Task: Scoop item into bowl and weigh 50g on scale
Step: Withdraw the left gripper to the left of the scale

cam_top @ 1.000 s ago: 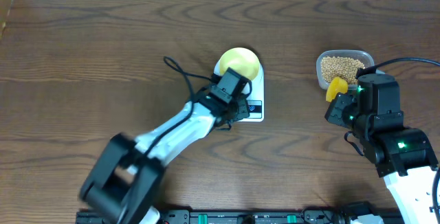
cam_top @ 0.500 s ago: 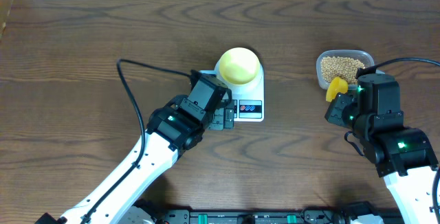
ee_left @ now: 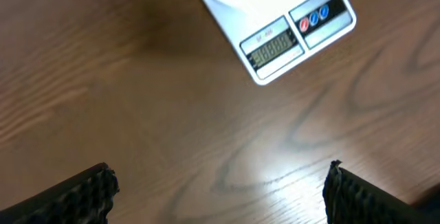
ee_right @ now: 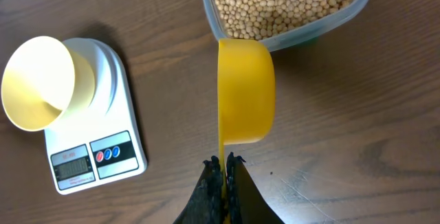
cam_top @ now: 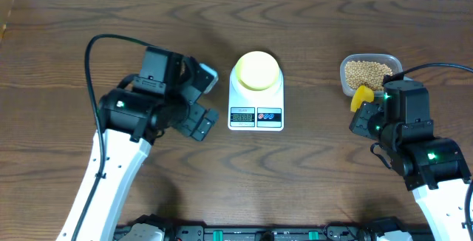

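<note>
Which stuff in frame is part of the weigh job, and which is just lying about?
Job:
- beans in the tub
- scoop, held in the right gripper
- bowl, sitting on the scale

Lying about:
- no stray items visible
- left gripper open and empty, beside the scale

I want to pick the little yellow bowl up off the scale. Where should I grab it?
Grip the bowl by its rim, probably coming straight down from above, one finger inside and one outside. It sits upright on the scale with its mouth open and empty, and its round wall flares outward, so squeezing the outside would likely slip.
</note>
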Tool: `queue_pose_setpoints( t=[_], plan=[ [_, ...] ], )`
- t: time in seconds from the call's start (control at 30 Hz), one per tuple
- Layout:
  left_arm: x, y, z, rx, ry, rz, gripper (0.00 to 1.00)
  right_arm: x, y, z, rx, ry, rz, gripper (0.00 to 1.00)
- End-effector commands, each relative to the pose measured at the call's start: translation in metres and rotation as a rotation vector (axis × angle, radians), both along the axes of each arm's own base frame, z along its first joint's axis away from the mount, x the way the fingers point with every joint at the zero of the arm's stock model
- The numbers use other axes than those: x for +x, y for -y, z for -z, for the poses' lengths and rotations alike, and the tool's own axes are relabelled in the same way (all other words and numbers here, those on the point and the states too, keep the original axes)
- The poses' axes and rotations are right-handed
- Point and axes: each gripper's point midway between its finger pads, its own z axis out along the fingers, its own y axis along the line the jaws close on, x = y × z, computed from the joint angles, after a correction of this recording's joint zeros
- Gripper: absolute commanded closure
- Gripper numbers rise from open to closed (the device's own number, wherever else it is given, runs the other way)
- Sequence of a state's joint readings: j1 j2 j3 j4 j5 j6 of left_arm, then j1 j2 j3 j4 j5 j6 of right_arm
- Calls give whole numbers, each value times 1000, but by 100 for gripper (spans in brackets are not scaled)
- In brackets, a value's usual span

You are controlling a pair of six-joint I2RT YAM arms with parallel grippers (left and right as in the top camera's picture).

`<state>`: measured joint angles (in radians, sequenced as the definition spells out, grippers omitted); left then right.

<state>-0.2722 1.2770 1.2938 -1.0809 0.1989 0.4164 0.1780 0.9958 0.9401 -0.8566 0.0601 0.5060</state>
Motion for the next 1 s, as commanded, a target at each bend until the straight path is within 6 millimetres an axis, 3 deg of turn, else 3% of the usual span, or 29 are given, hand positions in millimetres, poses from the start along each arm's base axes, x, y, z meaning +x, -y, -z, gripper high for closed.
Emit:
queue_pose_setpoints(
  t=[0.0, 0.07, 0.97],
  plan=[
    [-10, 10, -2, 3, 26, 240, 2, 2, 4, -7, -17, 17, 1, 99],
    [-19, 10, -4, 30, 45, 355, 2, 1, 4, -7, -18, 15, 0, 99],
    [-14, 0, -14, -63, 65, 296, 2, 1, 4, -7, -18, 12, 0, 99]
  ],
)
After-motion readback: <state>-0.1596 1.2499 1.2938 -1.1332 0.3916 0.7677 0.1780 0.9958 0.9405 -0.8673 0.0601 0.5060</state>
